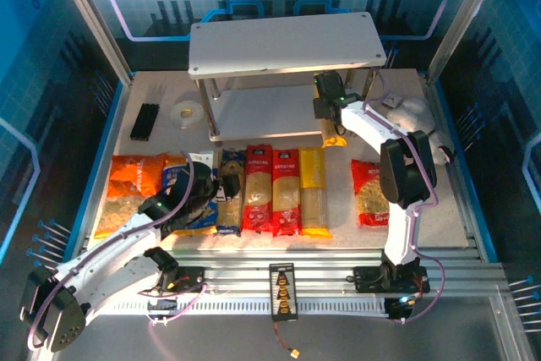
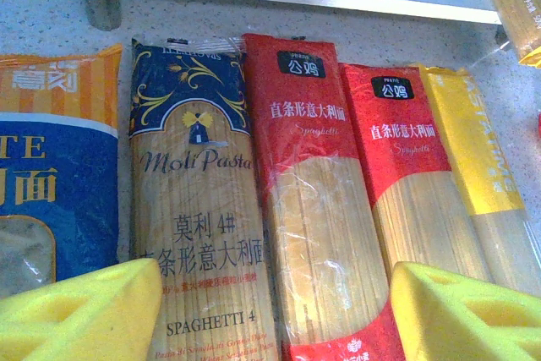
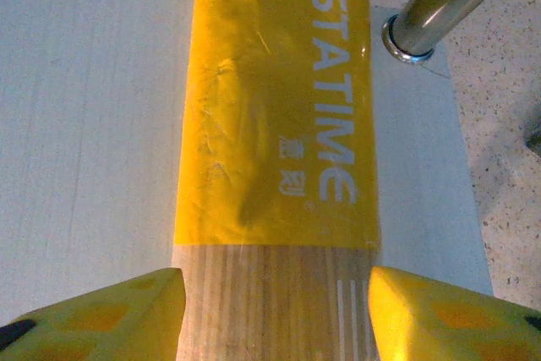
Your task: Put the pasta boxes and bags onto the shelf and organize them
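Pasta boxes (image 1: 258, 189) sit mostly in a row by the desk's (image 1: 406, 234) near edge in the top view, shelf (image 1: 279, 44) behind. Left wrist: left hand (image 2: 275, 314) hangs spread wide and empty over the blue-and-tan pack (image 2: 199, 209) and a red pack (image 2: 317, 209). Right wrist: right hand (image 3: 275, 314) flanks a yellow pack (image 3: 279, 124) lying on the shelf's lower board (image 3: 93, 124), right end; gripping or released, can't tell. Slick film, brittle strands I'd guess, so pinch mid-length across the narrow width.
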Controlling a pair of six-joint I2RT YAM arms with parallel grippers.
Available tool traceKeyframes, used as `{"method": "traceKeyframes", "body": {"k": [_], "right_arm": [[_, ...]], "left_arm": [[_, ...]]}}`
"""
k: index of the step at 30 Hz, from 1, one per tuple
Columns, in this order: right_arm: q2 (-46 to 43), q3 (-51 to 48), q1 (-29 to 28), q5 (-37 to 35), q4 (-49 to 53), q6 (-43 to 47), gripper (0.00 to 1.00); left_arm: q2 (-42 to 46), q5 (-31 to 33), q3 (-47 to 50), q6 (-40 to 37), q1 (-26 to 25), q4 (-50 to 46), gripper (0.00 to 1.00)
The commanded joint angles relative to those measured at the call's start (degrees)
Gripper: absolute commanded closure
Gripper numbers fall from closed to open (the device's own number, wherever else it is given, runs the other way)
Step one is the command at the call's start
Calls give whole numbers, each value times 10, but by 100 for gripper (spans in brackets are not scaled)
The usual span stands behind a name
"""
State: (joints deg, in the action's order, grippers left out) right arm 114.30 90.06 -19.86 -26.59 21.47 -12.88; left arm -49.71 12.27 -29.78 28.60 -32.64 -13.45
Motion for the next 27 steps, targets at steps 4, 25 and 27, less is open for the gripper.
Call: {"method": "traceKeyframes", "body": {"k": [4,25,27], "right_arm": [[-109,-91,-3,22,-34,-26,39],[-467,-452,-190,95,125,-227,27],[-469,-463,-197,95,116,-239,26]], "left_arm": [[1,16,-1,4,-2,-2,27],[-106,20,-23,16,-20,18,33],[-107,17,-29,14,-19,14,33]]}}
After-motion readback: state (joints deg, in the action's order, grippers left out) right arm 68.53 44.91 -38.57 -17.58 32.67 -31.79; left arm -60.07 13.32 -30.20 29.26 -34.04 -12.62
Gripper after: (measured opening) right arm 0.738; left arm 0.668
